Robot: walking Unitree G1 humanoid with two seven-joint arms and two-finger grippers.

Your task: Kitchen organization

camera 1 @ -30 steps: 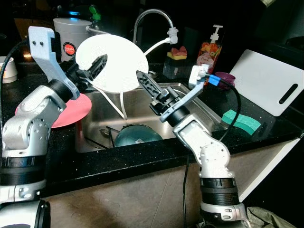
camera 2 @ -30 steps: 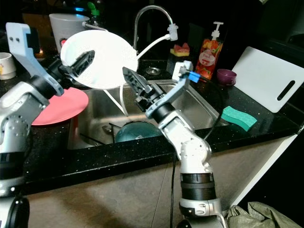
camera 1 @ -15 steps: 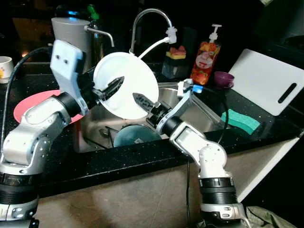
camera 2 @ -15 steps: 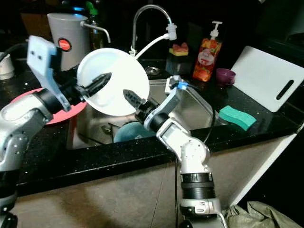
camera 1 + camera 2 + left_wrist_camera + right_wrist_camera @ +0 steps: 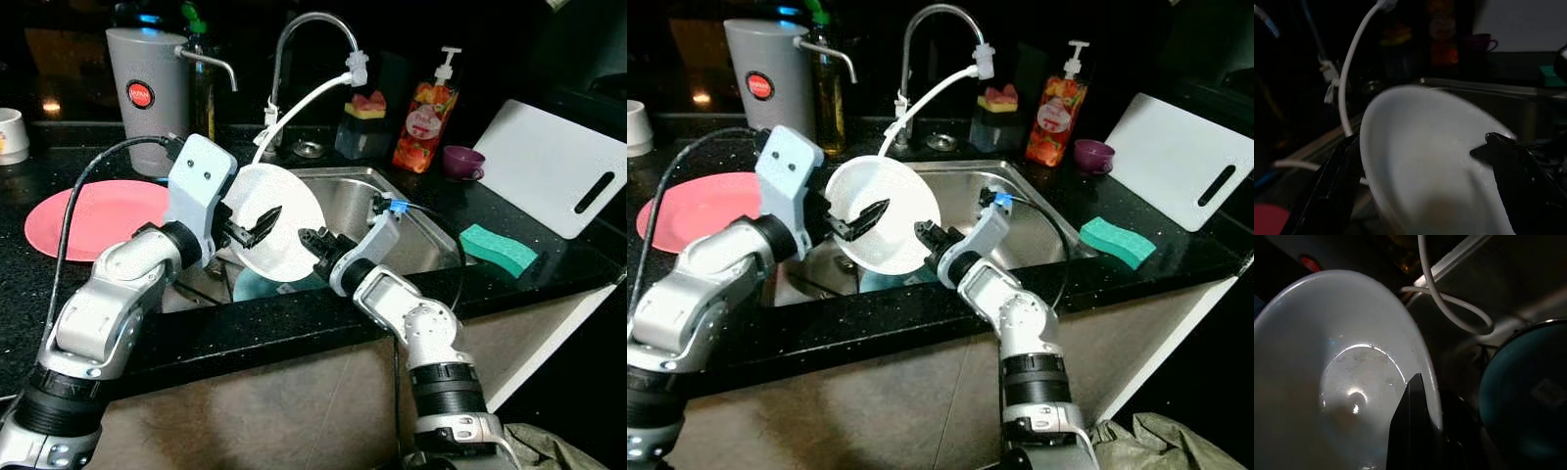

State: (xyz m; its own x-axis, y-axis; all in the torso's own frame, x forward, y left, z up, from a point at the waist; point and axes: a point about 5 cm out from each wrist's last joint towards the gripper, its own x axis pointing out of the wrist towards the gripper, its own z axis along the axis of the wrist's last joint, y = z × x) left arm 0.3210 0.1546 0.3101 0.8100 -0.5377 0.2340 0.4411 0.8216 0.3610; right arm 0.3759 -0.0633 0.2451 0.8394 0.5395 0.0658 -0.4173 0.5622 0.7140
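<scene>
The left gripper (image 5: 257,221) is open around the white plate's rim, one finger (image 5: 1513,166) over the inner face and the other behind it. The plate is tilted, almost on edge, above the front of the sink (image 5: 358,196). The right gripper (image 5: 312,240) is at the opposite edge of the plate; one finger (image 5: 1410,431) lies over the rim, so it is probably clamped on the plate, but the wrist view is dark. Just below both grippers, a teal bowl (image 5: 1520,396) sits in the sink. Beyond the left gripper a pink plate (image 5: 83,215) lies flat on the counter (image 5: 245,328). Well beyond the right gripper lie a green sponge (image 5: 498,250) and a white board (image 5: 554,166).
</scene>
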